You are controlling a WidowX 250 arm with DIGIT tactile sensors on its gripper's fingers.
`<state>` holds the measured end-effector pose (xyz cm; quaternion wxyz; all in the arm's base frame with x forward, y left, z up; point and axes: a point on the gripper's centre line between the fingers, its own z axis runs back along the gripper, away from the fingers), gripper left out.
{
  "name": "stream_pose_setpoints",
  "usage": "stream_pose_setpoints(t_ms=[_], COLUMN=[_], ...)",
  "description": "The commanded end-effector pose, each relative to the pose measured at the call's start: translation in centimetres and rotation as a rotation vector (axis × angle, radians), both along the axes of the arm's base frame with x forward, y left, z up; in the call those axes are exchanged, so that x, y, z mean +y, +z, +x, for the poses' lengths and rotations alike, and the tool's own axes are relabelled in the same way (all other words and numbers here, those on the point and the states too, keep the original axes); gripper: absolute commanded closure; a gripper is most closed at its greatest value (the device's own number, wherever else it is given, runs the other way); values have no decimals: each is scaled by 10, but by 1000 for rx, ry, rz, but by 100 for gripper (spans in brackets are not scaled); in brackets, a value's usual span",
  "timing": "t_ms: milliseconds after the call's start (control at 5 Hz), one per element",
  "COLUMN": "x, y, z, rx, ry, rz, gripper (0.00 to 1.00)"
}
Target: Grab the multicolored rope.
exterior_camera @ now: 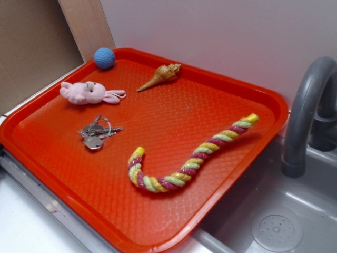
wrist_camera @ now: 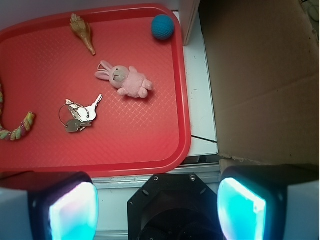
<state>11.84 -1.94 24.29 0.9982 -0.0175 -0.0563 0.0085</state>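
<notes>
Gripper (wrist_camera: 158,200) fingers (wrist_camera: 67,207) spread wide, empty, above tray (wrist_camera: 182,125) edge. Multicolored rope (exterior_camera: 189,163) lies flat at 9 o'clock in wrist view, beyond keys (wrist_camera: 77,116). Judged light, soft, grippy; pinch across the straight mid-section.

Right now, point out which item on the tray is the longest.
The multicolored rope: a twisted yellow, green and pink cane shape spanning much of the red tray, far longer than the keys, pink bunny, seashell or blue ball.
</notes>
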Motion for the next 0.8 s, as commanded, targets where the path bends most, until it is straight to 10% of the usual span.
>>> stream_pose_setpoints(t_ms=[0, 600], x=[0, -103], y=[0, -15], z=[0, 24], rx=[0, -129], ry=[0, -416], rz=[0, 57], gripper=[0, 0])
